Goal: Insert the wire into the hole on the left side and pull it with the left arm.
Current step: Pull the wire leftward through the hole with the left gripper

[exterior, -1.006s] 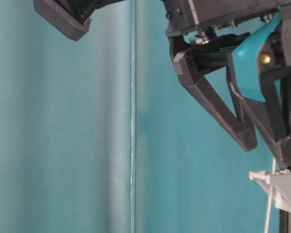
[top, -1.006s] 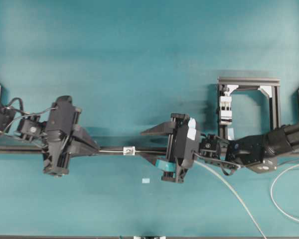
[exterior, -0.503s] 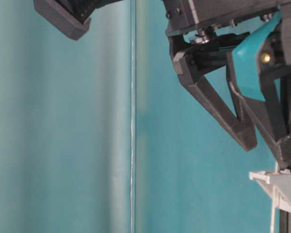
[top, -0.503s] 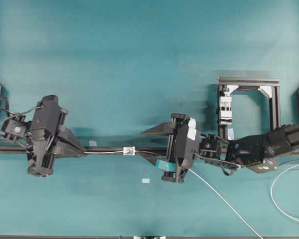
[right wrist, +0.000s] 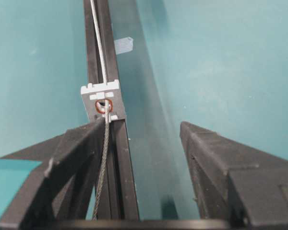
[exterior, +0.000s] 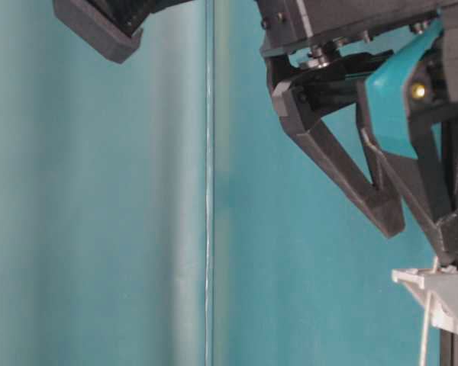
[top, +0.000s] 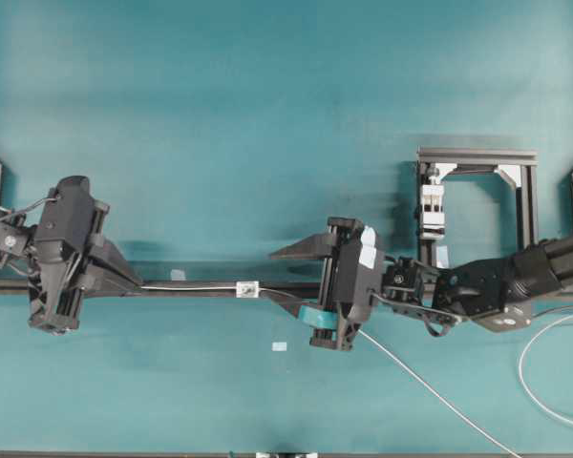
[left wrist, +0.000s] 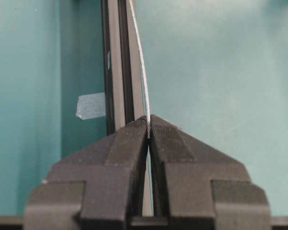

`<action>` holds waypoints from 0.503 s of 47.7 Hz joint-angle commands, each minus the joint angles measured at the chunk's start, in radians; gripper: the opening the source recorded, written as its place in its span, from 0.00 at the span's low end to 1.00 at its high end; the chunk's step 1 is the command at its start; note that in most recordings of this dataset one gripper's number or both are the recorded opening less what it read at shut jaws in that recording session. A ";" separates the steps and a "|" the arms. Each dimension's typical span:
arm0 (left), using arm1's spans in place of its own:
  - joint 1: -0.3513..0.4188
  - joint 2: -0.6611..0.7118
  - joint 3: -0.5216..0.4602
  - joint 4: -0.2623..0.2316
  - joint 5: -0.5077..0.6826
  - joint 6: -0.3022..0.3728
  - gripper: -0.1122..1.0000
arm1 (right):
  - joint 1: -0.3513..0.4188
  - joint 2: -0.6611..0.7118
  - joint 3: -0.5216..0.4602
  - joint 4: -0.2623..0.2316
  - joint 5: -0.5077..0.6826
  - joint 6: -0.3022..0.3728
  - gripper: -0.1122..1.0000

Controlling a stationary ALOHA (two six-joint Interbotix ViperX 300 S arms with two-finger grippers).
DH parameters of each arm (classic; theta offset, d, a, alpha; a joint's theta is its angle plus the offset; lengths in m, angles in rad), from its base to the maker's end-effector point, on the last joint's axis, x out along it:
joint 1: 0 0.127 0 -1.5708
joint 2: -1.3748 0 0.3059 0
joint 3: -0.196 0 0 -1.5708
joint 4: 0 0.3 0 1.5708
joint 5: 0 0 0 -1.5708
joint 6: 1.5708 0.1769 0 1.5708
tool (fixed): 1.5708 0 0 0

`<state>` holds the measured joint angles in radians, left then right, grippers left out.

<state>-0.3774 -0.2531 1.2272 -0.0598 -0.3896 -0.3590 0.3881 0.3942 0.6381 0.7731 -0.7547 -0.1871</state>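
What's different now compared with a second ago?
The left gripper, shut on the wire, has slid further left along the rail, drawing more wire through the hole; the slack on the right now runs straighter. The right gripper stayed open and in place.

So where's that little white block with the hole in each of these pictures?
Overhead: the little white block sits on the black rail, left of centre.
Table-level: lower right, just below the gripper's fingertips.
Left wrist: not in view; only the wire running up along the rail.
Right wrist: upper left, with the wire through it.
Shared landmark: the black rail.
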 commanded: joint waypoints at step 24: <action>-0.005 0.003 -0.028 0.008 0.000 -0.002 0.14 | 0.002 -0.026 -0.005 0.002 0.009 -0.003 0.76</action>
<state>-0.3789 -0.2362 1.2134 -0.0552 -0.3850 -0.3605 0.3881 0.3942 0.6381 0.7731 -0.7532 -0.1871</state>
